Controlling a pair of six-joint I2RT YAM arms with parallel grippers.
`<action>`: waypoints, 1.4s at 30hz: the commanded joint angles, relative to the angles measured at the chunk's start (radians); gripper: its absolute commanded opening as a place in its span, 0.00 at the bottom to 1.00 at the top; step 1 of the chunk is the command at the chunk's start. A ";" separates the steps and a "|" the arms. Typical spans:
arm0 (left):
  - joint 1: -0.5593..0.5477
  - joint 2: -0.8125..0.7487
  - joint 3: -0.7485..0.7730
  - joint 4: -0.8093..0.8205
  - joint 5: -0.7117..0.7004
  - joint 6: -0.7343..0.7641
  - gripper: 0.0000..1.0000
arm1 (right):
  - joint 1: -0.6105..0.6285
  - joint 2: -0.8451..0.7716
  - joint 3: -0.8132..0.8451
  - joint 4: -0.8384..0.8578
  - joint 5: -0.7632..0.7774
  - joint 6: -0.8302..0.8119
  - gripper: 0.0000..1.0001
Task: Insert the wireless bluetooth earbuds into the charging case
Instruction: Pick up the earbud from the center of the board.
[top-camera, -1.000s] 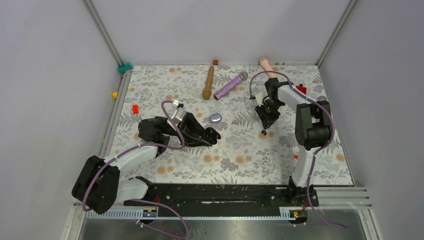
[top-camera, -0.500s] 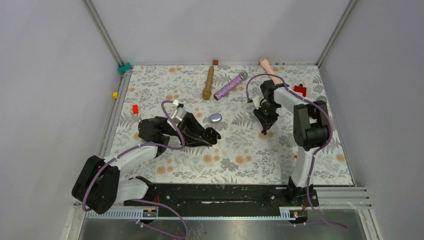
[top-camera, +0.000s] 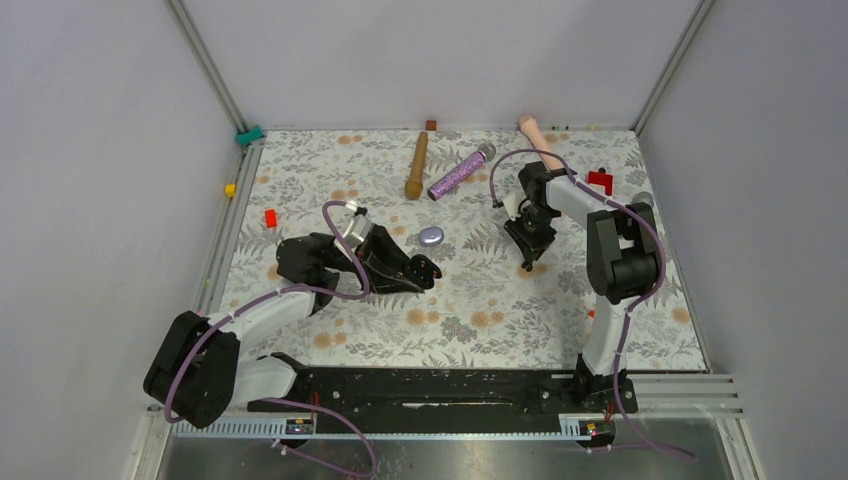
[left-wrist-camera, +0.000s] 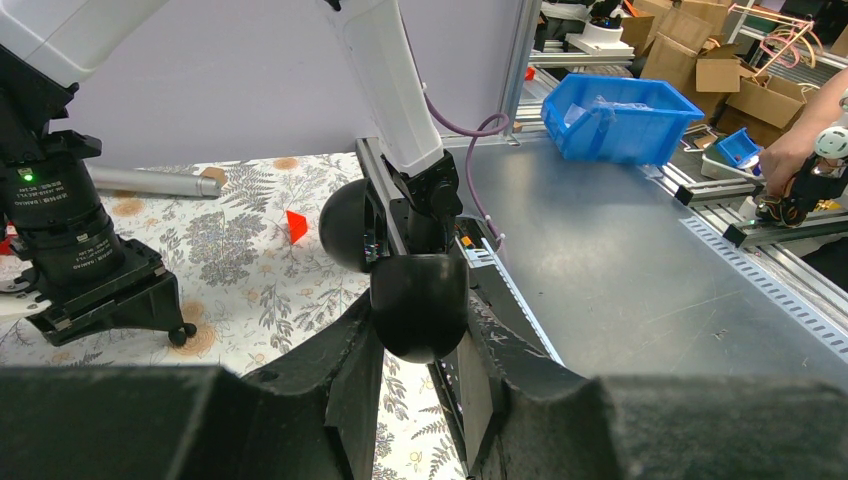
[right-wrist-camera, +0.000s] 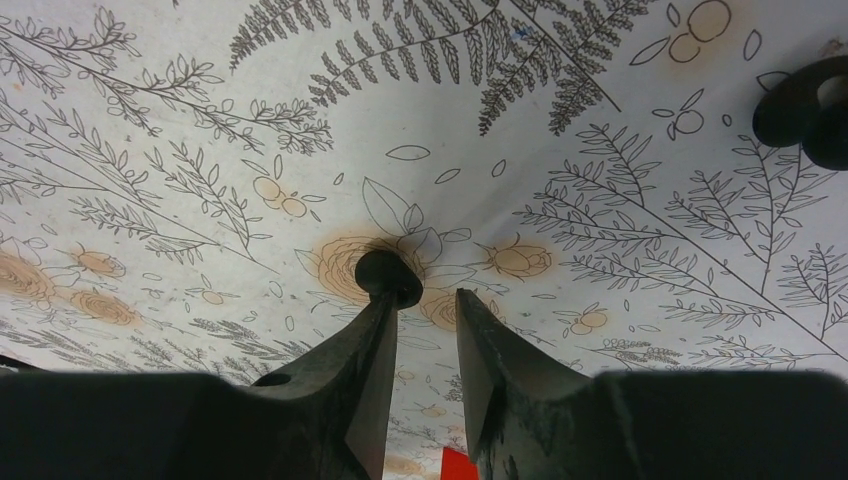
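Left gripper (left-wrist-camera: 420, 345) clamps a smooth, rounded black charging case (left-wrist-camera: 418, 300); right gripper (right-wrist-camera: 425, 300), narrowly parted, seemingly touches 1 round earbud (right-wrist-camera: 389, 275).

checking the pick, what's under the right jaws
A black earbud lies on the floral mat at one fingertip, outside the gap between the jaws. That fingertip covers its near side.

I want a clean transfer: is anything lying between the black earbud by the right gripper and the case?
Nothing visible does. The earbud sits at one fingertip of the open right gripper, and only bare mat lies between it and the case in the left gripper. The silver oval lies off that line.
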 joint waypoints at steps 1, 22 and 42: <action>-0.001 -0.005 0.004 0.052 0.018 0.018 0.00 | 0.019 -0.041 -0.013 -0.024 -0.040 -0.009 0.36; -0.002 -0.008 0.002 0.052 0.019 0.020 0.00 | 0.039 -0.043 -0.015 -0.060 -0.056 -0.034 0.27; -0.001 0.007 -0.001 0.052 -0.001 0.027 0.00 | 0.037 -0.386 -0.002 -0.105 -0.197 0.028 0.09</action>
